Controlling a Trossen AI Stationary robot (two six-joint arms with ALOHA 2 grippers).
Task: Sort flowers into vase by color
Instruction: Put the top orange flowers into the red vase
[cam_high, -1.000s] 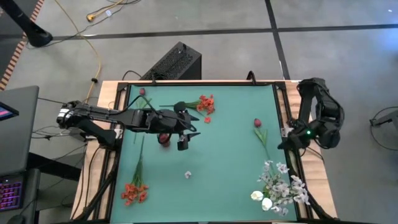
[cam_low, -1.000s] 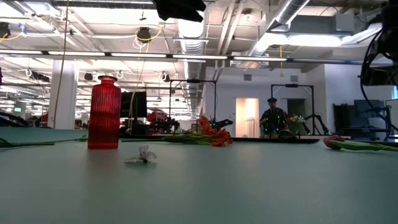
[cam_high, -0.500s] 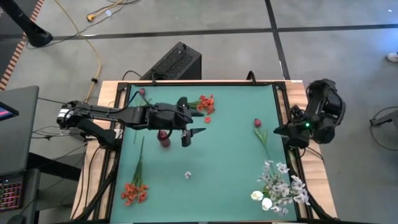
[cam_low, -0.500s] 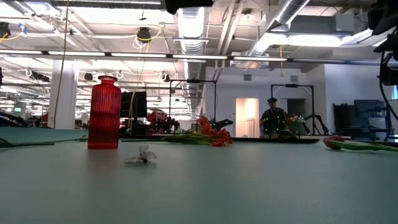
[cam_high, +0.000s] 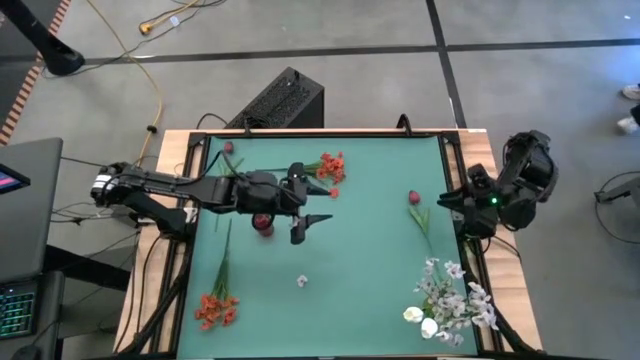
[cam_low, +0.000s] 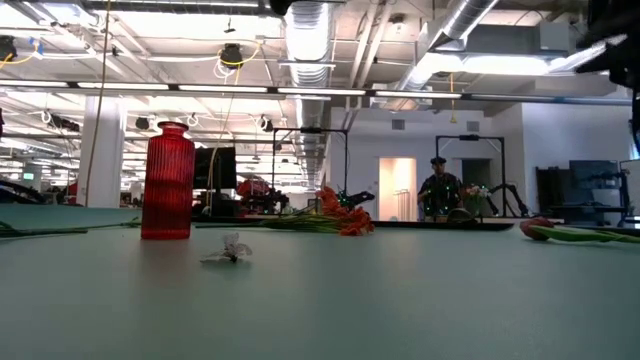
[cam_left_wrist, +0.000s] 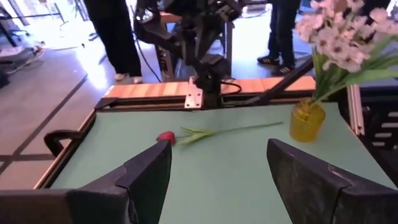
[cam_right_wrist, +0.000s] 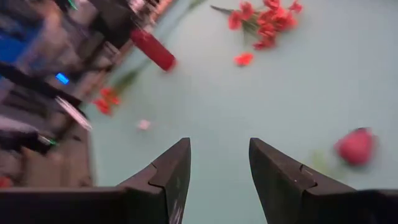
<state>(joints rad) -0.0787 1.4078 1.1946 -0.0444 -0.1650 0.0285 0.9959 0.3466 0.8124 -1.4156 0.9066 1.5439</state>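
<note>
While scattered across the green table (cam_high: 370, 270), the flowers sit in five places: an orange-red cluster (cam_high: 329, 167) near the far edge, another orange-red cluster (cam_high: 215, 308) on a long stem at the near left corner, a dark red bud (cam_high: 414, 198) on its stem toward the right side, a small dark bud (cam_high: 228, 147) at the far left corner, and white sprays (cam_high: 455, 298) bunched at the near right corner. Seen from the left wrist, standing in a yellow vase (cam_left_wrist: 307, 120). Lying loose mid-table, a single white blossom (cam_high: 302, 281). Mostly hidden from above under the left arm, a red ribbed vase (cam_low: 167, 181), plain and upright in the low view.

Hovering over the table's middle, the left gripper (cam_high: 308, 222), fingers spread wide and holding nothing; vase just beside it, orange-red cluster a little beyond, dark red bud well apart, just past the left fingertip in its own view. Moving at the right edge, the right gripper (cam_right_wrist: 214, 165), fingers parted and empty, pointed across the table at the dark red bud, blurred there.

Cut off at the top of the low view, both arms. No readable labels or writing anywhere. Far back in the room, a person (cam_low: 438, 190), small and hard to make out; legs only in the left wrist view.
</note>
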